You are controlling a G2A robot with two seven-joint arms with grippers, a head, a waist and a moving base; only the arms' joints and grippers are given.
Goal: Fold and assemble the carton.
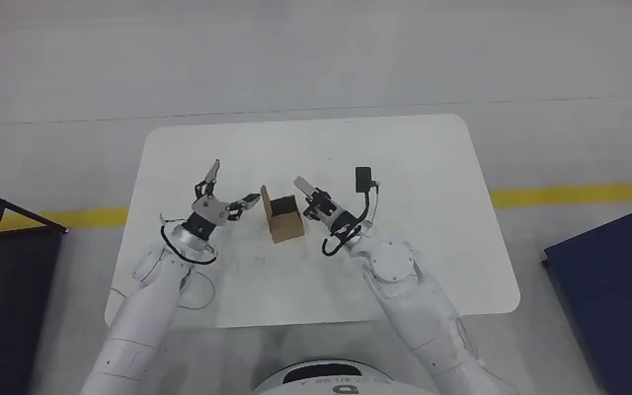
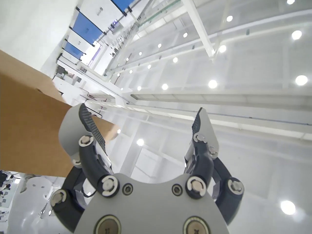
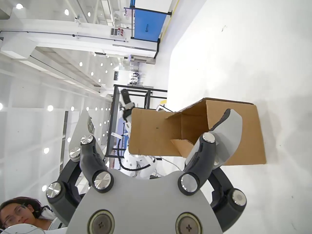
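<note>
A small brown carton (image 1: 283, 217) stands near the middle of the white table (image 1: 425, 168), its top open and a flap raised on its left side. My left gripper (image 1: 235, 184) is just left of it, open and empty; in the left wrist view the left gripper (image 2: 142, 112) points up at the ceiling with the carton (image 2: 29, 122) beside one finger. My right gripper (image 1: 309, 198) is at the carton's right side, open. In the right wrist view one of its fingers (image 3: 230, 125) lies over the edge of the carton (image 3: 246, 137) at its open mouth; whether they touch I cannot tell.
The table has free room all around the carton. A yellow floor line (image 1: 563, 195) runs past it. A dark blue object (image 1: 597, 262) stands on the floor at the right and a dark frame (image 1: 25, 262) at the left.
</note>
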